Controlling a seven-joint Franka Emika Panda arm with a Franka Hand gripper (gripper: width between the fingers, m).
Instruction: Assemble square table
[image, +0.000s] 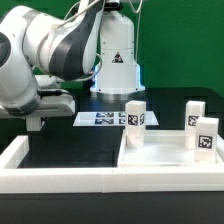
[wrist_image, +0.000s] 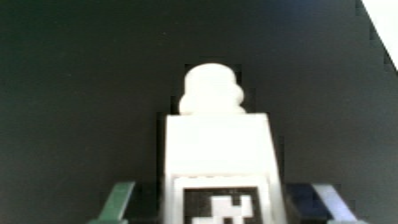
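One white leg (wrist_image: 222, 150) lies between the two fingers (wrist_image: 121, 200) of the claw (wrist_image: 219, 200), with its tag close to the claw and its rounded tip pointing away from it, over the black counter (wrist_image: 71, 80). The fingers stand at both sides of the leg and already press on it. In the exterior view the arm (image: 50, 50) bends low and the claw end is dark and hard to see. Well apart from the claw, toward the exterior view's right, the square top (image: 160, 165) rests on the counter. Three other legs (image: 135, 118) stand upright there. The marker board (image: 100, 119) lies flat between the claw and these legs.
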